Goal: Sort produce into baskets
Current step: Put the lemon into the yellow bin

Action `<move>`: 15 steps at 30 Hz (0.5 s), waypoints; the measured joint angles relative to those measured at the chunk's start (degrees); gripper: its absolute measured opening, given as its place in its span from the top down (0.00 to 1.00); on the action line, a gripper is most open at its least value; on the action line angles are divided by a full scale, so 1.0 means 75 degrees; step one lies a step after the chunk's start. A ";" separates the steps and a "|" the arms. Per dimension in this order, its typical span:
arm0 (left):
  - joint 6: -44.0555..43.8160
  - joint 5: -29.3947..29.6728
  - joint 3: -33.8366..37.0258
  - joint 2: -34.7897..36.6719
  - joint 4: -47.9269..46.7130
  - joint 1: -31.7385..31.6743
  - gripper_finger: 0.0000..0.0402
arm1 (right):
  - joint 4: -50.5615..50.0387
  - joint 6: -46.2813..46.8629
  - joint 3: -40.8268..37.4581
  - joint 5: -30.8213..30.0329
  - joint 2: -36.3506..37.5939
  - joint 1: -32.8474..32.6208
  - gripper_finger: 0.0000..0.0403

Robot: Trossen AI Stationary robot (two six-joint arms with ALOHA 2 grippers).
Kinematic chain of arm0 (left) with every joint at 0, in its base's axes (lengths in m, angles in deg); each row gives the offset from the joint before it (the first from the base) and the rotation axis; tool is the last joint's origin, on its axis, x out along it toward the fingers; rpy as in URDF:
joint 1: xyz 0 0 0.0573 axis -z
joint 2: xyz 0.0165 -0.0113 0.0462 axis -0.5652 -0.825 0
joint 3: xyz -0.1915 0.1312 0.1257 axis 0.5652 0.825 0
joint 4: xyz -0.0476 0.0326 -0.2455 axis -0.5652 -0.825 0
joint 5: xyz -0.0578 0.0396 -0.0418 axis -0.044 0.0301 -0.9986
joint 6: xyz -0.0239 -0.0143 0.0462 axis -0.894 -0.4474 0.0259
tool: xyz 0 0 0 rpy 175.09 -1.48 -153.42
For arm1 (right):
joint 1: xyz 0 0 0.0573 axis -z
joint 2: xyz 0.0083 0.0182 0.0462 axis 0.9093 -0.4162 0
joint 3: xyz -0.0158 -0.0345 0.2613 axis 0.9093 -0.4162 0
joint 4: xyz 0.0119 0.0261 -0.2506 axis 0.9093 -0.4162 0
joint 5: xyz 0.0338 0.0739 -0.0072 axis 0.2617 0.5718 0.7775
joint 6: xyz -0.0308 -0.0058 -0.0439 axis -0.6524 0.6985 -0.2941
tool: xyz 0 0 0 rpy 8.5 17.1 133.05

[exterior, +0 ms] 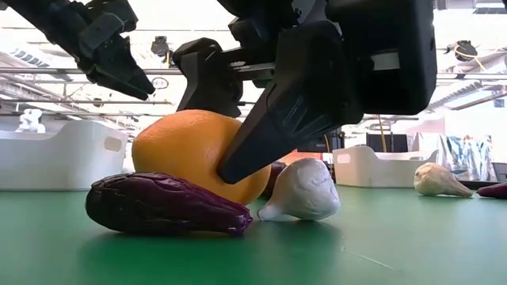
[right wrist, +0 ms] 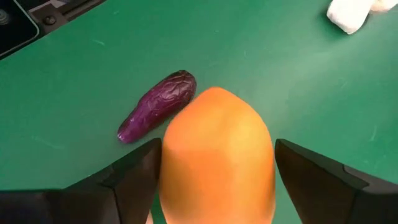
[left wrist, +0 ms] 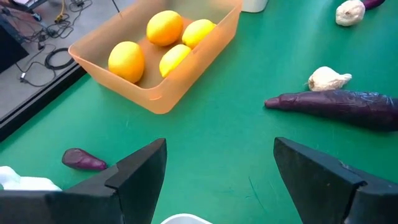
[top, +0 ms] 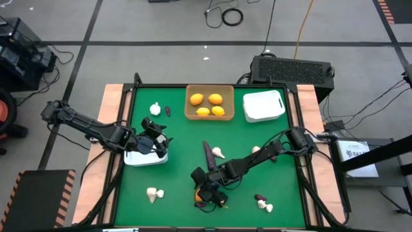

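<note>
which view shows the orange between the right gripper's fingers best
The right wrist view: the orange fills the gap between the right gripper fingers. The low view shows its side on the table, partly behind a finger. The high view hides most of it under the arm; the left wrist view misses it.

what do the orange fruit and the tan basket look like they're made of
Orange fruit between the right gripper fingers: probably moulded plastic or foam, judging by its smooth, even matte skin with no pores or blemishes; it cannot be told for sure. Tan basket: thin, slightly translucent plastic with a soft sheen, since light passes through its walls and the rim is smoothly moulded.
</note>
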 joint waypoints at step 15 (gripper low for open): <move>-0.0003 0.0000 0.0000 0.0000 0.0000 -0.0002 0.24 | -0.0009 0.0192 -0.0003 -0.0014 0.0763 0.0242 0.37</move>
